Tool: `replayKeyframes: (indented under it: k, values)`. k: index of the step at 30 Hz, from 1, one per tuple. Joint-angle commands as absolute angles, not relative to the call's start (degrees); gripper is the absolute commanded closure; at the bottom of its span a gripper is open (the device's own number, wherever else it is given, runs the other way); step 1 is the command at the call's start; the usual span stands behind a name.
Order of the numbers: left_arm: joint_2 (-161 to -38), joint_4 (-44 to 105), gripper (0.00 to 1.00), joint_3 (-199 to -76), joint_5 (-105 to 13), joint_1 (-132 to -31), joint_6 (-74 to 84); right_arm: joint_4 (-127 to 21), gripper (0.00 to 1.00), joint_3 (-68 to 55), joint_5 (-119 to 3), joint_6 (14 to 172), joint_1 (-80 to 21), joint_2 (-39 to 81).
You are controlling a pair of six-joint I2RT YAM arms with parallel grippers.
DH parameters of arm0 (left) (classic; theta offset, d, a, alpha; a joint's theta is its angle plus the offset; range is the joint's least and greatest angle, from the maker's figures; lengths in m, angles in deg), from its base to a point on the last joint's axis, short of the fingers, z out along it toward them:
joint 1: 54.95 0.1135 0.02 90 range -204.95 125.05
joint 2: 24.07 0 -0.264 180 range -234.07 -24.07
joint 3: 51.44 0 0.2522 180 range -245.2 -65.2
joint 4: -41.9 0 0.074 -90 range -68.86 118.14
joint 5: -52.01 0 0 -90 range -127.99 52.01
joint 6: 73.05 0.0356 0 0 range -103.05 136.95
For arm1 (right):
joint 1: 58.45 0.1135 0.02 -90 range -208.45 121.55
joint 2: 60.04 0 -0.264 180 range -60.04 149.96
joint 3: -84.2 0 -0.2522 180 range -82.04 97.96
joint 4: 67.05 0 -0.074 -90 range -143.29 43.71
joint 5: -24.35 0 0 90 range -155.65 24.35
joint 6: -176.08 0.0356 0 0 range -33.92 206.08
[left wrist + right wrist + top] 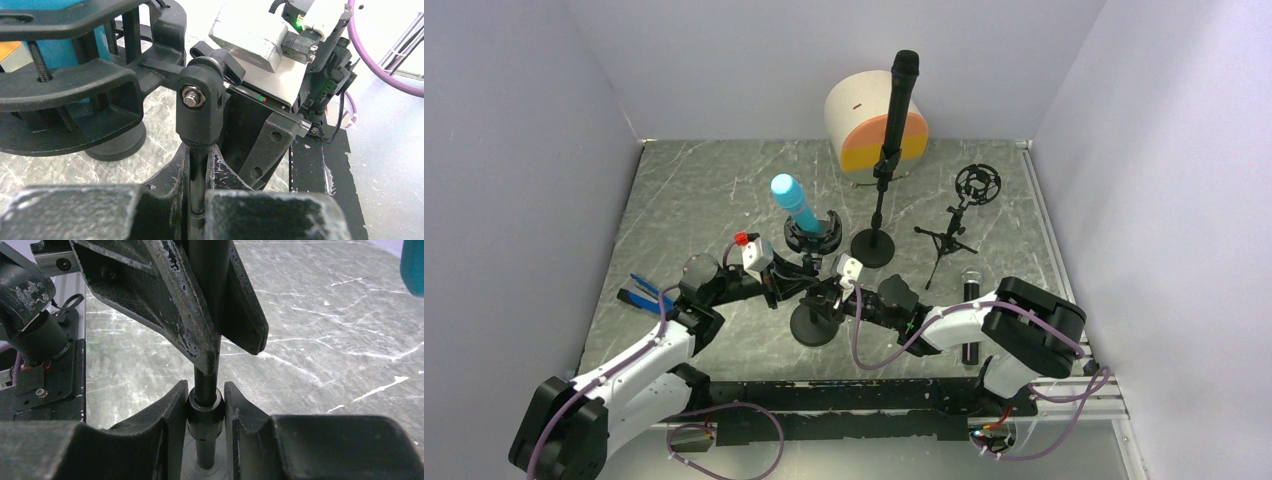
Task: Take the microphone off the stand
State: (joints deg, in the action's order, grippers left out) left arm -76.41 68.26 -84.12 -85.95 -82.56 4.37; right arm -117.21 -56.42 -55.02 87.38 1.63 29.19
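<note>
I am clamping my left gripper [198,170] on the stand pole [205,382], just under the swivel joint [200,107]. Its jaws are standing as narrow as they go, with the scuffed fingers [172,175] pressing the pole from both sides.

My right gripper [205,415] is gripping the same pole lower down. Its jaws are narrow too, pinching the thicker collar [205,402] well above the round base [814,328]. That base is resting on the grey marbled table [724,200]. From my right wrist, the left fingers [175,305] are showing directly above my right ones, both pairs lined up on the pole.

The blue microphone [791,198] is sitting in the black ring mount [814,232] at the top of the pole. It is tilting up and away from the pole toward the far left, and its rounded head is standing clear above the ring. From my left wrist, its blue body [60,50] is showing through the mount's bars, left of the pole. Both grippers are holding the pole below the mount, apart from the microphone.
</note>
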Motion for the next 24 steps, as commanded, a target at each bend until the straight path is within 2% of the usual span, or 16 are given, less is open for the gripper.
replayKeyframes:
  k: [1, 3, 11, 14, 17, 19, 22, 24]
  values:
    - [-75.75, 72.14, 0.97, -83.33, -82.46, -82.76, 0.71, -118.22, 0.79, -55.26, -58.33, 88.41, 1.99, 29.39]
    - [-74.92, 72.03, 0.97, -82.69, -79.42, -82.77, -0.1, -118.35, 0.79, -55.56, -63.12, 87.55, 3.33, 29.31]
    - [-69.51, 65.16, 0.97, -82.65, -71.2, -83.06, 0.58, -123.65, 0.81, -54.14, -94.73, 75.93, 16.63, 32.66]
    - [-68.21, 61.83, 0.97, -83.74, -70.34, -83.15, 1.62, -125.77, 0.81, -54.15, -99.0, 76.13, 18.24, 33.87]
    - [-67.34, 60.42, 0.98, -84.26, -69.74, -83.45, 2.42, -124.07, 0.79, -54.01, -96.82, 77.71, 18.24, 33.43]
    - [-67.12, 60.19, 0.97, -84.27, -69.98, -83.51, 2.73, -123.93, 0.69, -54.63, -93.77, 78.62, 18.24, 32.89]
    - [-67.82, 58.94, 0.97, -85.13, -71.75, -83.59, 3.65, -127.41, 0.42, -57.77, -85.35, 81.08, 17.15, 31.24]
    - [-68.6, 58.63, 0.97, -85.71, -73.25, -83.59, 3.81, -126.73, 0.34, -59.01, -80.34, 84.52, 15.02, 29.04]
